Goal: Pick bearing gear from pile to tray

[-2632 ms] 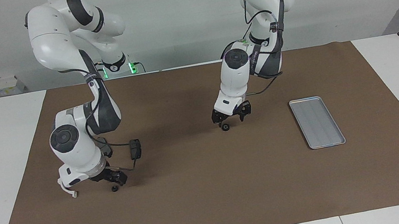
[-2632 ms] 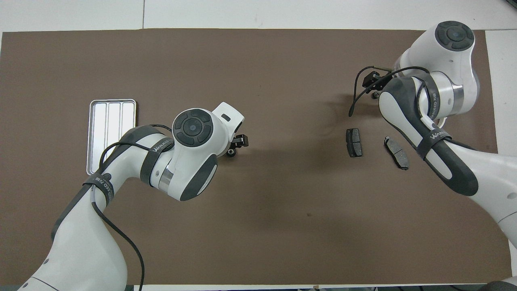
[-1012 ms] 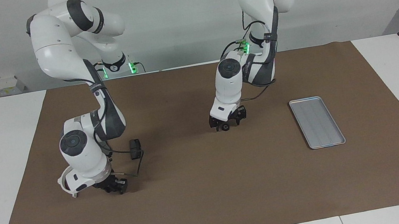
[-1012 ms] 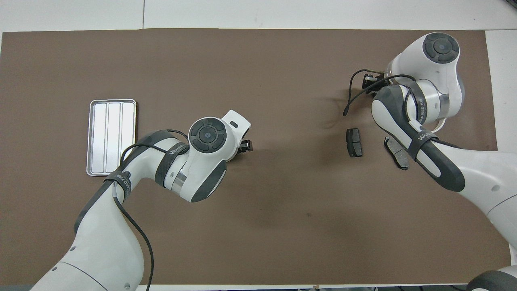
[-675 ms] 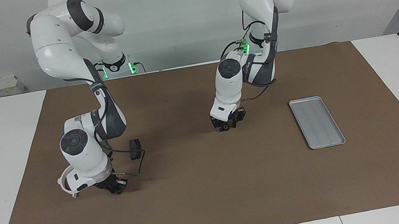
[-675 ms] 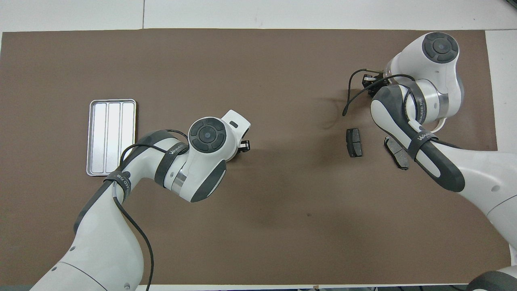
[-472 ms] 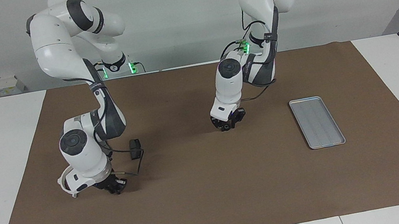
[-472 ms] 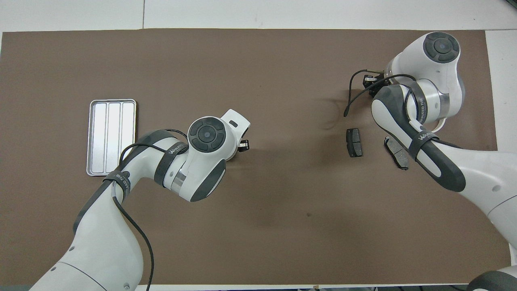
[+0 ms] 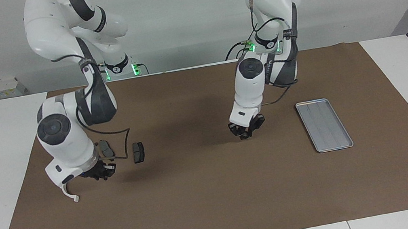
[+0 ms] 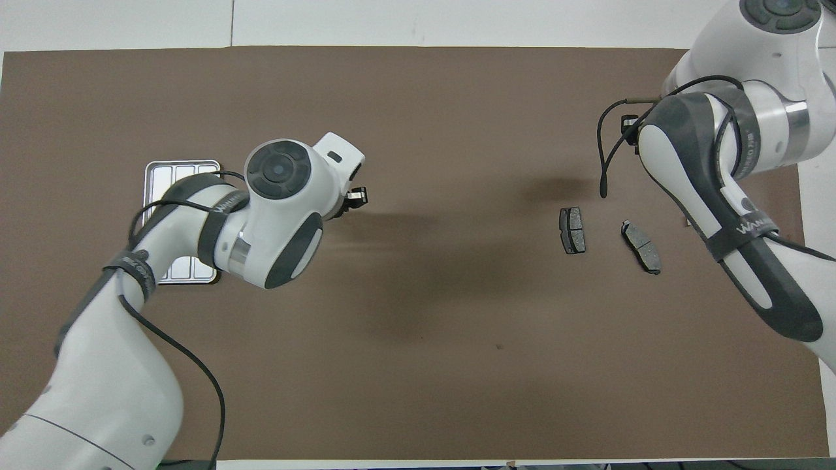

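Facing view: both claws are closed; left claw (image 9: 247,134), raised off the counter beside the tray (image 9: 324,125), probably carries a gear; right claw (image 9: 101,173) hangs over the pile's end, contents hidden.

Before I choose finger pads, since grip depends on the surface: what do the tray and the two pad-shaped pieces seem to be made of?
The tray looks like bare metal: silver-grey, satin sheen, pressed ridges and a raised rim. The two pad-shaped pieces look matte dark grey, without any shine; possibly a composite or cast material, but the look leaves that open.
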`<state>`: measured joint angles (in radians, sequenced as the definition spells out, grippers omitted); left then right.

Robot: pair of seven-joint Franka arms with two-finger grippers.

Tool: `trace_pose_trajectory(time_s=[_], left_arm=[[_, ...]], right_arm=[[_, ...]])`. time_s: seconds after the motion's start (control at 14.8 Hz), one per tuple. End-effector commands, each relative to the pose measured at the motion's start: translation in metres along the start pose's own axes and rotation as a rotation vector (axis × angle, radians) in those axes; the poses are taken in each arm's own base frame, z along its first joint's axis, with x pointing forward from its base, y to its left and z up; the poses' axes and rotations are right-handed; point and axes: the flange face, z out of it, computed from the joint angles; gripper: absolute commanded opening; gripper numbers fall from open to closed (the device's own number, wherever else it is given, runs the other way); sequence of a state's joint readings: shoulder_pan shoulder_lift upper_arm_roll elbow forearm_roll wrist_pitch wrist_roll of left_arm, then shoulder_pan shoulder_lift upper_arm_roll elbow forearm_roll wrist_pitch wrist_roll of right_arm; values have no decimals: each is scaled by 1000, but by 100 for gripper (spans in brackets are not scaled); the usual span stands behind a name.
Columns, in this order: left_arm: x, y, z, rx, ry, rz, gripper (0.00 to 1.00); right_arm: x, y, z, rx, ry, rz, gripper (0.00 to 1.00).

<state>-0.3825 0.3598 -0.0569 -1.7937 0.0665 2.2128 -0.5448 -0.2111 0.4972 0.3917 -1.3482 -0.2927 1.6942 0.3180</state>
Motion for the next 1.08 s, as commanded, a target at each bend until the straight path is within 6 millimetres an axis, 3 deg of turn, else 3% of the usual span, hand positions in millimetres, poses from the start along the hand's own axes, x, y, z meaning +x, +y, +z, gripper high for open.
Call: trace_pose_trajectory(time_s=[0.0,0.07,0.27,0.47,0.68,0.81,0.94,1.01], left_arm=[[52,-97,-64,37,-27,66,0],[64,-135,-73,39,-37,94,0],[81,-214,-74,39,-43,177,0],[63,-267,-58,39,-95,229,0],[22,-289,-23,33,-121,283,0],[-7,-289,4,32,-95,286,0],[-23,-285,19,28,-93,290,0],[-27,-284,22,27,-100,292,0]], right_arm=[[-28,-22,-45,43,-34,-2,0],[-38,-37,-57,56,-37,48,0],[-73,-123,-76,114,-57,267,0],[-108,-214,-66,139,-41,441,0],[-131,-273,-16,191,-16,538,0],[-138,-289,14,206,-7,569,0],[-150,-321,34,204,-15,570,0],[-153,-339,54,197,4,578,0]])
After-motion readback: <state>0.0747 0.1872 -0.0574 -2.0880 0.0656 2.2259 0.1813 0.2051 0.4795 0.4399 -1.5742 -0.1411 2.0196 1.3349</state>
